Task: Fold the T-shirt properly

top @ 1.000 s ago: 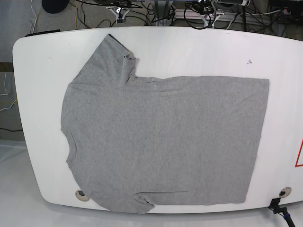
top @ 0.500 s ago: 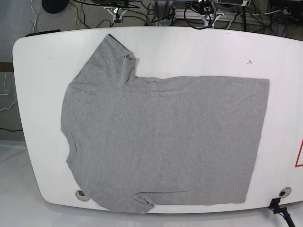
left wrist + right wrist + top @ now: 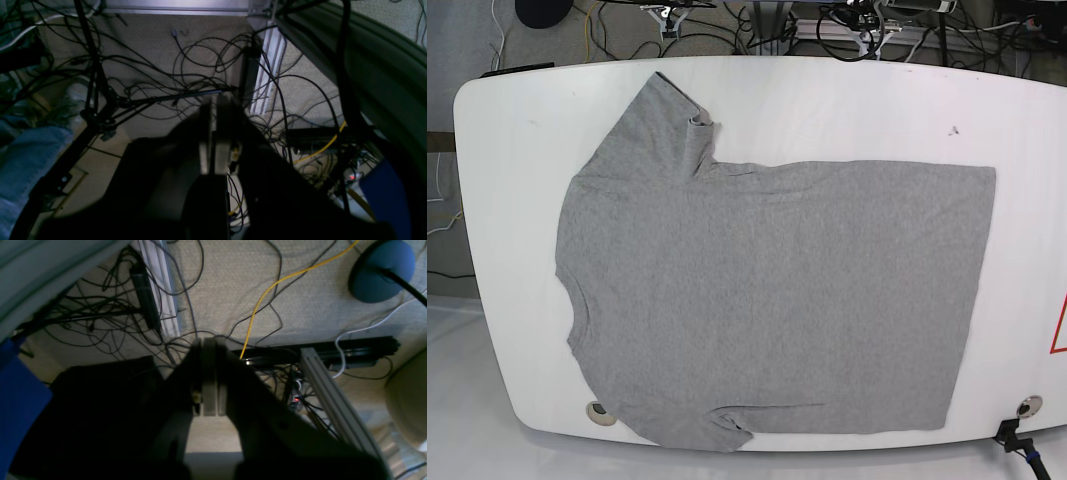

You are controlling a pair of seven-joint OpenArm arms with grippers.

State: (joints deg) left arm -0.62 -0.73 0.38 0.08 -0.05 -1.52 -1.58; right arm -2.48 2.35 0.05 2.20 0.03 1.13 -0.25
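Observation:
A grey T-shirt (image 3: 767, 290) lies spread flat on the white table (image 3: 847, 100), neck to the left and hem to the right. One sleeve points to the far left, its cuff curled up; the other hangs over the near edge. Only a little of my arms shows at the top edge of the base view. My left gripper (image 3: 213, 100) is shut with nothing between its fingers and faces the cabled floor. My right gripper (image 3: 207, 341) is shut too, empty, and also faces the floor.
Tangled cables (image 3: 206, 66), a power strip (image 3: 143, 290), a yellow cable (image 3: 267, 290) and aluminium frame rails (image 3: 320, 380) lie on the carpet below. A blue round base (image 3: 380, 270) stands at the far left. Two round holes (image 3: 599, 410) sit near the table's front edge.

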